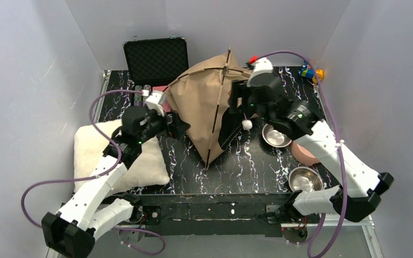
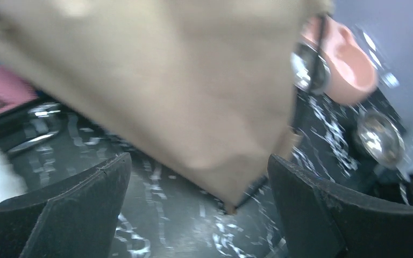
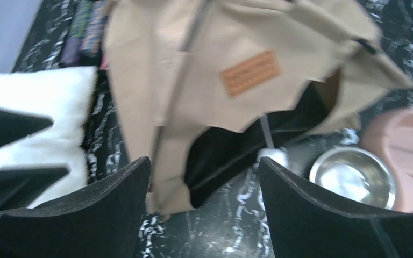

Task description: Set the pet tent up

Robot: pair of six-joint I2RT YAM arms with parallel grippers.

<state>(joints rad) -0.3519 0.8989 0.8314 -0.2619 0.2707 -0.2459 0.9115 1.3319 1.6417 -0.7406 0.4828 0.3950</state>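
Tan canvas pet tent (image 1: 204,102) stands tilted at the middle of the black marbled table (image 1: 247,172), between the arms. Beside it, the left gripper (image 2: 199,161) and right gripper (image 3: 204,164) gape wide, gripping nothing.

walls: left panel (image 1: 27,70), back panel (image 1: 204,21), right panel (image 1: 387,70), plain pale grey, meeting in straight corners | table (image 1: 247,169): black top, white marble-like veining, metal trim (image 1: 103,88) along left side | near edge: black plate (image 1: 220,210), grey glossy sheet (image 1: 231,244) below it | light: even, diffuse, soft shadows
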